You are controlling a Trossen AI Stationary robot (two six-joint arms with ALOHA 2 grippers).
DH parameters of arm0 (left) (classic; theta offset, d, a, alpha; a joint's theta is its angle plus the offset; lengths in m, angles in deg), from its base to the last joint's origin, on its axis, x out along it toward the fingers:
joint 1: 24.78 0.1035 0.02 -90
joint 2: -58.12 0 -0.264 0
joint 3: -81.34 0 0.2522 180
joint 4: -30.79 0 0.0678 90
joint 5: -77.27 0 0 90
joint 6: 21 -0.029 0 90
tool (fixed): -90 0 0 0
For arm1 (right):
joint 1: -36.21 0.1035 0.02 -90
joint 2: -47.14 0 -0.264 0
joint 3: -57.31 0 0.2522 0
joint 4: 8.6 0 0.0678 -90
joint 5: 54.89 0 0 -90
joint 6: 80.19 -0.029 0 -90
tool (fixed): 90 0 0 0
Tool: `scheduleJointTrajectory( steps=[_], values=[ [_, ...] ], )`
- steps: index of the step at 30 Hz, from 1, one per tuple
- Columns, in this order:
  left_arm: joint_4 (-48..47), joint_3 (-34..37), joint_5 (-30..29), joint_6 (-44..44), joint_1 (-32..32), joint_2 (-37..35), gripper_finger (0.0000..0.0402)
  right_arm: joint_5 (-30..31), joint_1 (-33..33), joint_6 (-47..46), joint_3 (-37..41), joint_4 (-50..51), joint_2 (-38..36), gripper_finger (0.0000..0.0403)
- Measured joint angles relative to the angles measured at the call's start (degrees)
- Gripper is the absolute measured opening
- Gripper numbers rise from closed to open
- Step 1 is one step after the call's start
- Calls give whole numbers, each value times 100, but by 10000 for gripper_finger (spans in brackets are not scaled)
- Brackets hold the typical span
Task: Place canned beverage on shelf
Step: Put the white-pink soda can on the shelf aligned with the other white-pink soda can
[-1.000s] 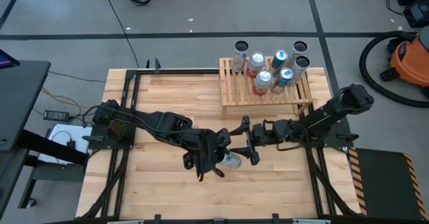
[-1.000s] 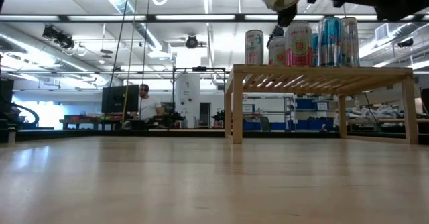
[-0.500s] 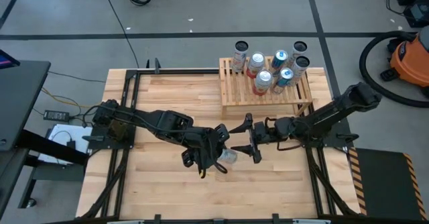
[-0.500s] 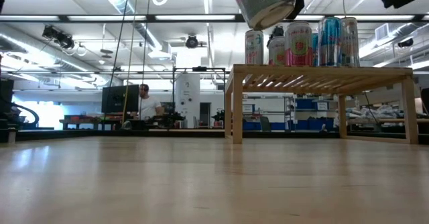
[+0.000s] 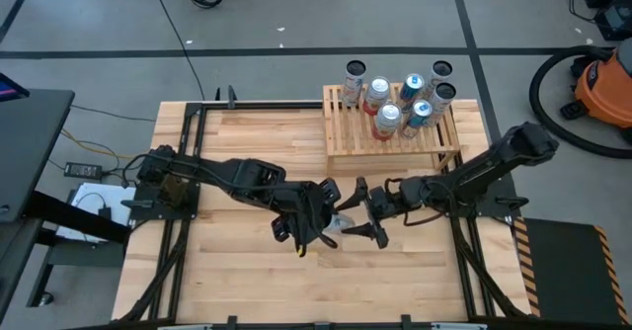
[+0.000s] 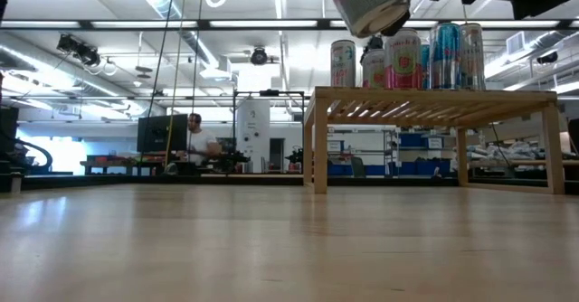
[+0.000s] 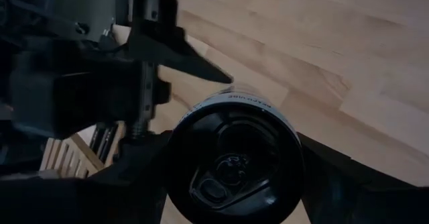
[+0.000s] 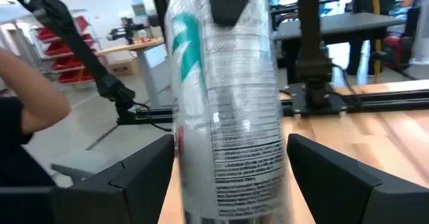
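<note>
A silver canned beverage [image 5: 339, 227] with teal and red print hangs above the table's middle, and my left gripper [image 5: 324, 227] is shut on it. The low view shows its bottom end [image 6: 372, 4], tilted, high above the table. My right gripper [image 8: 231, 184] is level and open; its two fingers stand on either side of the can [image 8: 228, 96], with a gap on each side. The shelf [image 5: 348, 137], a light-wood slatted rack, stands at the far right and carries several upright cans [image 5: 385, 121]. My left gripper pinches the can's upper part [image 8: 228, 33] between its two fingers, slanting down from above on the table's left side. In the left wrist view the can's top with its pull tab [image 7: 224, 174] faces the camera between the fingers [image 7: 134, 177]. The can is tilted and lifted clear.
The shelf's near strip [image 5: 395, 144] is bare slats; the cans crowd its far half. In the low view the shelf [image 6: 434, 99] stands on legs at the right. Bare wooden tabletop [image 5: 247, 281] lies near and left. A person [image 6: 196, 144] is far behind the table.
My right gripper has tipped up to level and edged toward the can, so its open fingers now flank it. In the low view the can's bottom end has come lower into the picture and shows its tilt.
</note>
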Motion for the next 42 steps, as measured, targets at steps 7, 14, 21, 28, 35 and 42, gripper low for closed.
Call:
scheduleJointTrajectory(
  steps=[7,14,21,28,35,42],
  values=[
    [-27,0,87,0,84,-2,266,-337,-153,-60,-97,-371,398,299],
    [17,0,95,7,85,-17,266,-574,-207,-30,-208,-263,394,290],
    [-2,0,78,5,90,-15,269,-574,-210,-49,-229,-129,394,256],
    [0,0,51,0,91,-9,282,-477,-210,-48,-229,-107,394,250],
    [24,0,38,110,87,-9,283,-423,-207,-64,-229,-136,392,248],
    [24,0,-150,186,78,-9,294,-368,-207,-48,-229,-143,394,247]
  ],
)
